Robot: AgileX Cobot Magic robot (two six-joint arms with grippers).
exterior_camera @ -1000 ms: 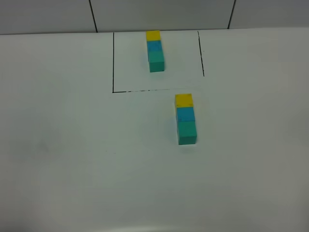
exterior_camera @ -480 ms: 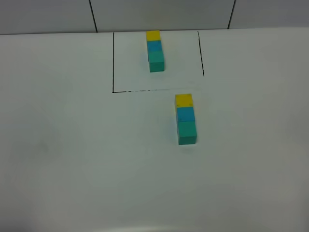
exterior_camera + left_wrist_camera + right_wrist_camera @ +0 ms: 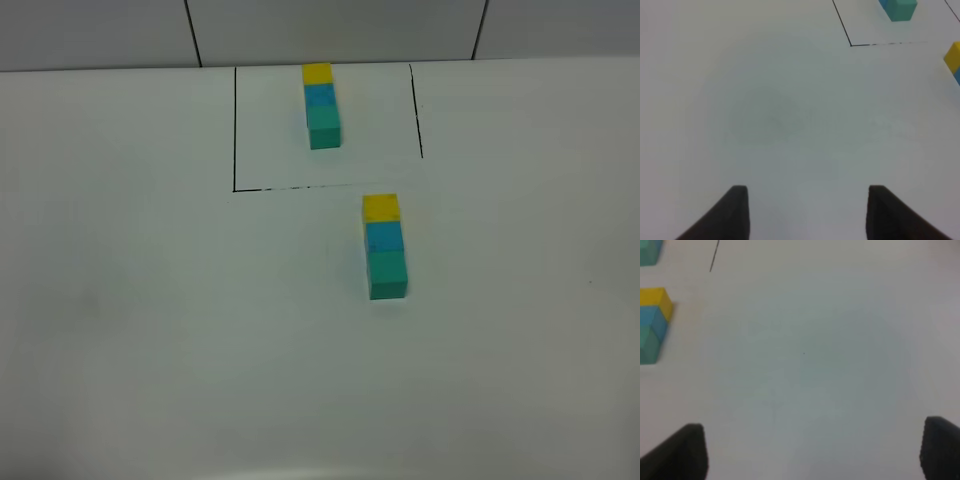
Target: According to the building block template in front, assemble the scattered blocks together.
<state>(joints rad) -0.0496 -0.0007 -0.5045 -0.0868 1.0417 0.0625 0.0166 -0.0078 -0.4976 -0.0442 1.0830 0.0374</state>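
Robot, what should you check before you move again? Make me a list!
1. Loose blocks joined in one row: ok.
2. Colour order matches the template, yellow, blue, green: ok.
3. Row touching the template: no, apart, outside the black outline: ok.
4. Left gripper jaws holding nothing: ok.
5. Right gripper jaws wide, holding nothing: ok.
6. Blocks pressed tight together: cannot tell.
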